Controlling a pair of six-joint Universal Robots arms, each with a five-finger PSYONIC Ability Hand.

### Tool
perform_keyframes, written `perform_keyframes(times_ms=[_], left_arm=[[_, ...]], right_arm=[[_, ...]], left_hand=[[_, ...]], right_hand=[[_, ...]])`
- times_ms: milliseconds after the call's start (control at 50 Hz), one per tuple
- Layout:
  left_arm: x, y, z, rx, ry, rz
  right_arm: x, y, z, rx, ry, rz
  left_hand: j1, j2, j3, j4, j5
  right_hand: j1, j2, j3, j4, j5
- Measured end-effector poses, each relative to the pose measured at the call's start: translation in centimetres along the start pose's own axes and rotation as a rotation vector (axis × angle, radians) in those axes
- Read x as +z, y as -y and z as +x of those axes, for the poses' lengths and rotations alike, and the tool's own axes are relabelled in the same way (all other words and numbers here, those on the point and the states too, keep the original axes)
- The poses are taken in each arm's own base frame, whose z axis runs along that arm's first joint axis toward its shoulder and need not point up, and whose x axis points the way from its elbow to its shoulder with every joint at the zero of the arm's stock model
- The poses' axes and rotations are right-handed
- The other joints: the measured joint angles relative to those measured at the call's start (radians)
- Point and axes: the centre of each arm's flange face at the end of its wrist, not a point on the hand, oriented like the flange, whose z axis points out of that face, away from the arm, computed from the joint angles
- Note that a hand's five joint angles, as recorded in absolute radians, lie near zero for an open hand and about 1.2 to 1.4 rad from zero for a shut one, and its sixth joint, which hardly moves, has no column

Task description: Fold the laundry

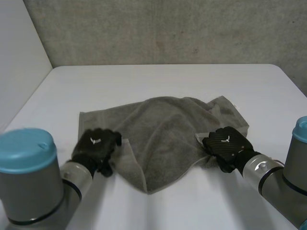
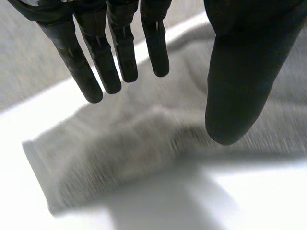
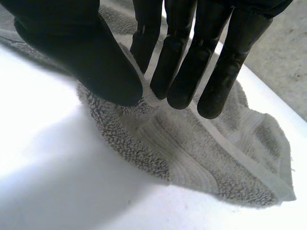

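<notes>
White desk [image 1: 168, 81], grey rough wall [image 1: 168, 28] behind its far edge, plain pale wall by the left edge. Nothing else on the desk besides the towel [image 1: 163, 134]. Both arms come in from the near corners: left arm [image 1: 29, 182] with its blue cap at the near left, right arm [image 1: 283, 182] at the near right. Neither covers much of the cloth, only its two side edges.

Towel is grey terry, lying mid-desk, rumpled and not flat. Long axis runs left-right across the desk, with the right end angled a bit toward the far edge. Far-left corner lies flat. Right end is bunched with a pale hem band showing. The near edge sags into a point toward the desk's near edge, with a fold ridge running down to it.

Left hand [image 1: 96, 143] is at the towel's left edge, near side. In the left wrist view the fingers [image 2: 124, 52] are straight and the thumb is well apart, so it is wide and holds nothing, with the towel [image 2: 144, 139] under it.

Right hand [image 1: 225, 143] is at the towel's right edge, near side. In the right wrist view the thumb [image 3: 86, 52] and fingers are closed together, pinching a raised fold of the towel [image 3: 201, 153]. The hem corner lies just past the fingertips on the desk
</notes>
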Motion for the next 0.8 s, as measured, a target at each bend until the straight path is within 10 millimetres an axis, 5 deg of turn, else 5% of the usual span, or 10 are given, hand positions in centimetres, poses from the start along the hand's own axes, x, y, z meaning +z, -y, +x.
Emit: perform_keyframes(times_ms=[140,300,520,800], left_arm=[[0.4,4.7,-0.8,-0.012,0.015,0.149],[2.6,6.0,-0.2,0.0,-0.051,0.186],[9.2,2.8,1.1,0.311,-0.203,0.084],[10.9,-0.3,0.9,0.463,-0.234,-0.03]], right_arm=[[0.1,0.0,0.0,-0.007,-0.014,0.022],[0.1,-0.2,0.0,-0.014,-0.015,0.024],[0.1,-0.3,-0.2,-0.016,-0.009,0.021],[0.1,-0.4,-0.4,-0.016,0.009,0.022]], left_hand=[[-0.017,-0.018,-0.019,-0.02,-0.02],[-0.013,-0.01,-0.013,-0.012,-0.01],[0.094,0.099,0.097,0.098,0.098],[0.097,0.105,0.102,0.104,0.103]], right_hand=[[0.0,0.0,0.0,0.0,0.001],[0.0,0.0,0.0,0.0,0.002],[0.0,0.0,0.0,0.0,0.002],[0.0,0.0,0.0,0.0,0.003]])
